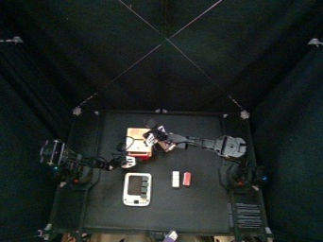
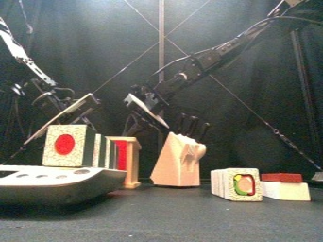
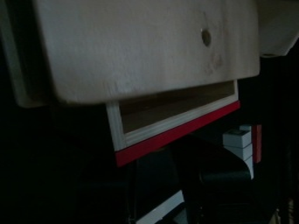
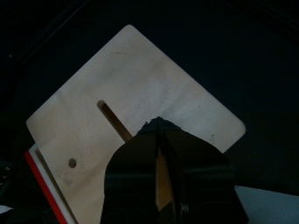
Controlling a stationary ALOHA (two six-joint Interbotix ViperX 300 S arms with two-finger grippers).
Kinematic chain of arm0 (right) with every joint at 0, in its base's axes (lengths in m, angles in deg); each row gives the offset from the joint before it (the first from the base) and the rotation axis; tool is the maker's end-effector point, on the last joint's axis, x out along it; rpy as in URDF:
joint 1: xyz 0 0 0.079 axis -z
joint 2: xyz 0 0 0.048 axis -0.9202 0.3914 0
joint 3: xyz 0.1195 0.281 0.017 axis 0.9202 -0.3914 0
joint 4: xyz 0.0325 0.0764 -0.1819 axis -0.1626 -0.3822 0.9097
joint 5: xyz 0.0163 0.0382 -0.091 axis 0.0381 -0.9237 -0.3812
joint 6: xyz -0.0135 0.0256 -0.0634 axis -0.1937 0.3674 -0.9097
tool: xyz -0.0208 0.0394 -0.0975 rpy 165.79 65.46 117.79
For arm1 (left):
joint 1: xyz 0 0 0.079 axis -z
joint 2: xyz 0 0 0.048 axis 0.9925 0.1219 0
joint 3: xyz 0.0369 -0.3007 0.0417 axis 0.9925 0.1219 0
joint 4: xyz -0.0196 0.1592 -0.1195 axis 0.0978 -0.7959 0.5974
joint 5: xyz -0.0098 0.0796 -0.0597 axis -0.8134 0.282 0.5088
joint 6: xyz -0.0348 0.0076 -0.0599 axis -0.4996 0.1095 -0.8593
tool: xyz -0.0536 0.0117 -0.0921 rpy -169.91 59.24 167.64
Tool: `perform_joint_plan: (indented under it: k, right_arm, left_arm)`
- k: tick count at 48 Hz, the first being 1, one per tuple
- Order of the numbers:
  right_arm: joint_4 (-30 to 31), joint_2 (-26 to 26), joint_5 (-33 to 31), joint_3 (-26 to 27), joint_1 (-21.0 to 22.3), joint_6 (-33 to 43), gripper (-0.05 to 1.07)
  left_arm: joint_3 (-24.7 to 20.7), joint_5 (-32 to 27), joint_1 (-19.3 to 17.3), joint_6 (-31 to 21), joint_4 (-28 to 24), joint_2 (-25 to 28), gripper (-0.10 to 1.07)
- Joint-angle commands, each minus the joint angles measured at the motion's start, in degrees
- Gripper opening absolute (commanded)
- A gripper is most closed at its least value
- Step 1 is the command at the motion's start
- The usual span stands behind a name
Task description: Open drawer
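The small orange-brown wooden-looking drawer box (image 1: 139, 141) with a red-edged sliding part stands on the black counter (image 1: 202, 203) left of the middle, toward the far side, and in the left wrist view its red-edged front (image 3: 176, 131) shows below a pale wooden face. The right gripper (image 1: 163, 135) reaches across from the right to the box's right side, its black fingers (image 4: 163, 162) together against the pale wooden panel (image 4: 128, 105), while the left gripper (image 1: 124, 157) is at the near left side of the box and I cannot tell how its fingers stand. Nearer on the counter lie a white flat rectangular tray with a row of dark-sided toy sushi blocks on it and, to its right, a small red-and-white block (image 1: 179, 179).
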State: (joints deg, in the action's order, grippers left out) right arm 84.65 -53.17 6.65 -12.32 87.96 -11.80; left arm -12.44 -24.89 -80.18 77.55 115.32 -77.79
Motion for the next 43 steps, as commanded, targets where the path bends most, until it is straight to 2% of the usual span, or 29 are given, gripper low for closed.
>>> perform_joint_plan:
  k: [1,25,43]
  right_arm:
    - [-0.09,-0.7,-0.79,0.18,0.18,0.0,0.38]
    - [-0.09,-0.79,-0.7,0.26,0.18,0.0,0.38]
    - [-0.18,-0.7,-0.79,0.44,0.18,0.0,0.37]
  left_arm:
    - [-0.35,-0.18,2.02,0.09,0.97,-0.53,0.43]
    - [1.85,-0.09,6.94,0.09,5.19,-3.6,0.43]
    - [0.7,-0.7,9.32,0.09,5.8,-4.13,0.43]
